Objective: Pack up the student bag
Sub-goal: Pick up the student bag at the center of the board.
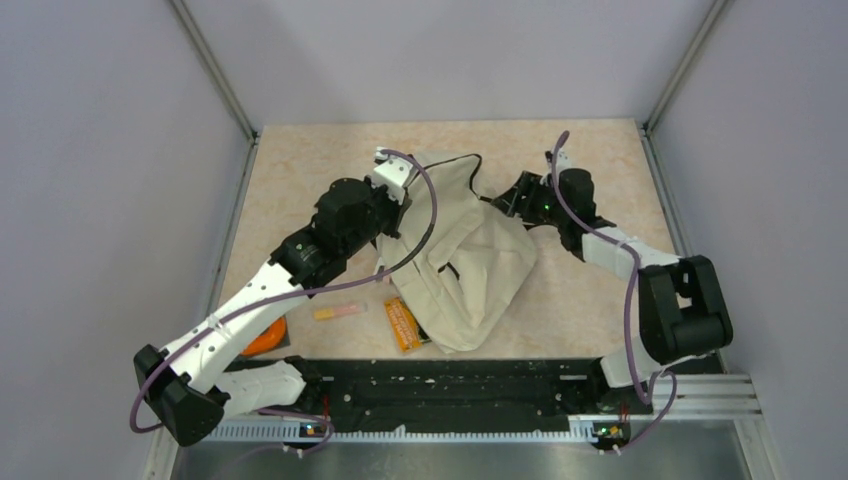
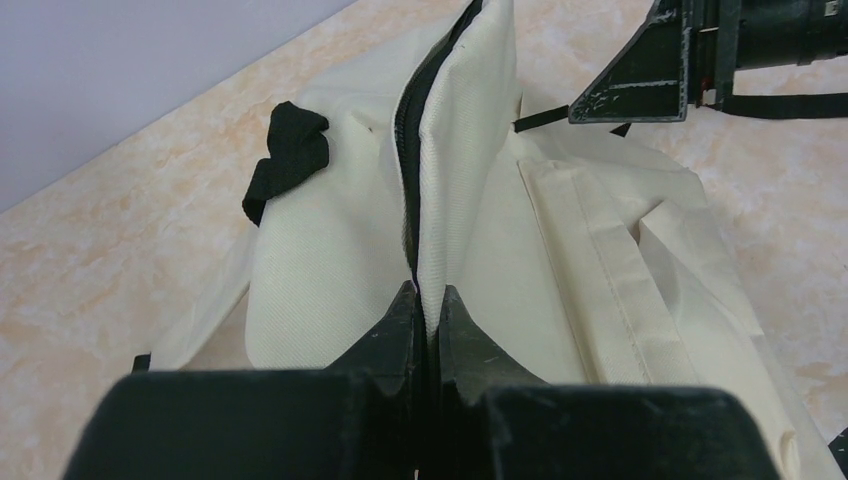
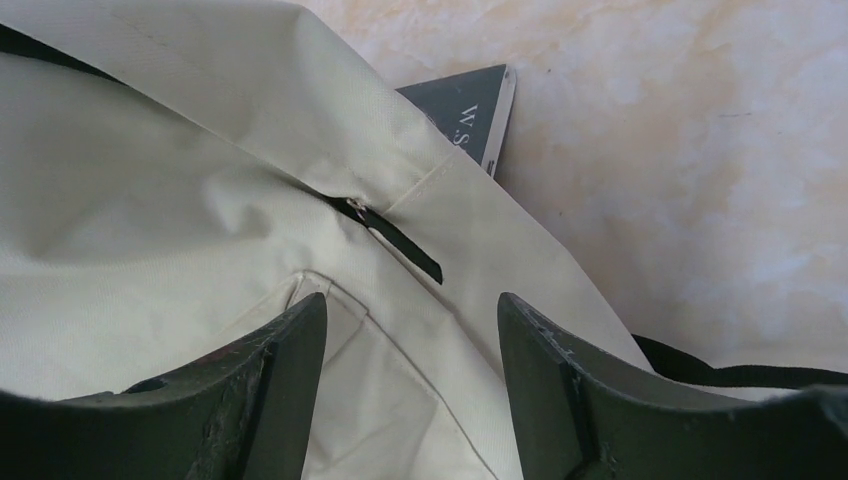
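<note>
Top external view showed the student bag [image 1: 470,265] slumped mid-bench, its long axis running from the far edge toward the near edge, with the opening seemingly at the far end. My left gripper [image 2: 425,305] was clamped on its fabric beside the zipper [image 2: 408,170]. My right gripper [image 3: 412,305] hung with its jaws apart over the zipper pull [image 3: 357,207]. Packing looked barely begun: an orange packet [image 1: 402,325] and a pale stick [image 1: 335,313] lay outside, by the near edge.

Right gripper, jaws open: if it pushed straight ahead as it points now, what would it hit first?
The right gripper would likely meet the student bag first, around the black zipper pull lying in line with its open jaws; depth is unclear.
</note>
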Tool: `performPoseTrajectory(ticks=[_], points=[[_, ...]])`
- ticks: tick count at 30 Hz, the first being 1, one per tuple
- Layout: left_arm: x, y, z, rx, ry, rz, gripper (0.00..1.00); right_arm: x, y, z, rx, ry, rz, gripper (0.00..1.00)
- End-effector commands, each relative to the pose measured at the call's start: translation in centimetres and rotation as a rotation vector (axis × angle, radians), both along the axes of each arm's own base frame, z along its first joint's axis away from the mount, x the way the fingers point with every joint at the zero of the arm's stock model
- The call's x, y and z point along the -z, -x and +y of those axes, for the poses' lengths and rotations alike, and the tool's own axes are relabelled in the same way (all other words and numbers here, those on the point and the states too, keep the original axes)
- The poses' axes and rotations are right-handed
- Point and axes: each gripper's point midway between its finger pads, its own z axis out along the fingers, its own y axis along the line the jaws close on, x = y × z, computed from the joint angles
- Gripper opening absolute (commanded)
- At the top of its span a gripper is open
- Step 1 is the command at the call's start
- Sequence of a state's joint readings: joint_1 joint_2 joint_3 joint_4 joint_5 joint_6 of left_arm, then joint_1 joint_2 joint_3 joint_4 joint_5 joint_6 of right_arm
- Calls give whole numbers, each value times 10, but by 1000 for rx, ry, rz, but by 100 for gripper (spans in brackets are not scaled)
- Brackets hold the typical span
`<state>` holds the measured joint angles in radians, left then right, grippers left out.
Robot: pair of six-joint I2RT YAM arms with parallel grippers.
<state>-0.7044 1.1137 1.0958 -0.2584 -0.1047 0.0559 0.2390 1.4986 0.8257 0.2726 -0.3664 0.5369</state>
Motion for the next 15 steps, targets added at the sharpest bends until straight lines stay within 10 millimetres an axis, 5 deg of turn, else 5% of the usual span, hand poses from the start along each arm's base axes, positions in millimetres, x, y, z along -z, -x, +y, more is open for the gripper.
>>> performPoseTrajectory(ticks=[1,10,15], points=[[-35,3,-2,27,69,-99,0,-25,-21,14,-36,-85,-88,62],[-29,0,-5,29,61,-87,0,-15,-39,27,-83,-115,-81,56],[-28,0,-5,27,60,-83,0,-16,-45,38,-146,-143,-77,28]])
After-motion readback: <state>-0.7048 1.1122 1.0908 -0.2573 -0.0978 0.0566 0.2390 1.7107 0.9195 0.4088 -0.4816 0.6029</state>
